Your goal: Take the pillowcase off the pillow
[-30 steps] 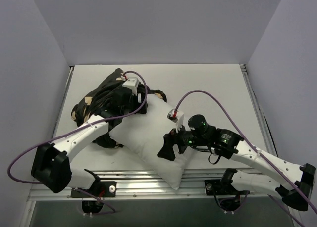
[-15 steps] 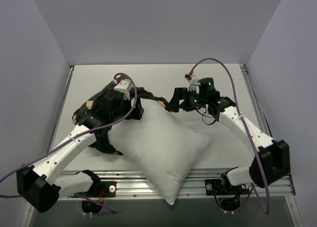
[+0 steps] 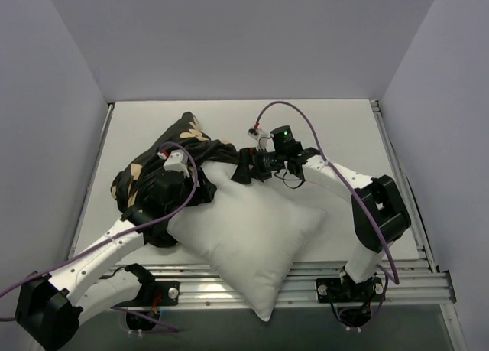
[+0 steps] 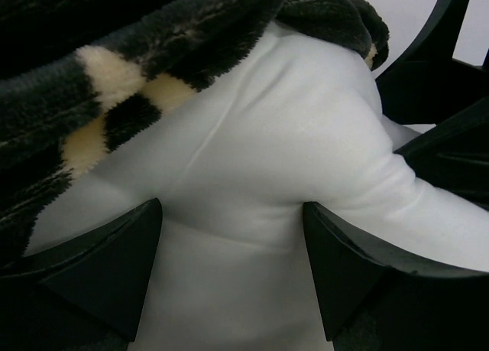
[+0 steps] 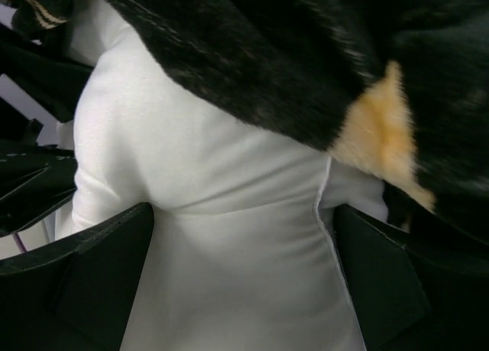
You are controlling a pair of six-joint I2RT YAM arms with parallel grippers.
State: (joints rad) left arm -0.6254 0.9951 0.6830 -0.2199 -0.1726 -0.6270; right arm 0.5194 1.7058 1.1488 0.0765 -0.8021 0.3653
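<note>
**Pillow mostly out, pillowcase bunched on the far-left corner**

So the white pillow (image 3: 252, 236) is lying diagonally on the surface (image 3: 336, 129), and most of it is bare. One corner pokes out over the near edge, between the two arm bases. The black pillowcase (image 3: 164, 156) with the tan flower print is crumpled in a heap at the pillow's far-left end. It covers only that corner and spills onto the surface to the left.

Both arms are in at that same end, from opposite sides.

The left gripper (image 4: 231, 229) has its jaws set wide with white pillow bulging up between them. Both fingers (image 4: 107, 274) touch the cushion and it narrows a bit where they meet it. Honestly I can't tell if that's a real squeeze or just a straddle. The furry edge of the pillowcase hangs right above it.

The right gripper (image 5: 244, 221) is spread as wide as it goes around the pillow from the other side. The pillow's seam runs by one finger, and black fabric with a tan patch drapes over the top. It isn't clamped on anything, only wrapped around.
</note>
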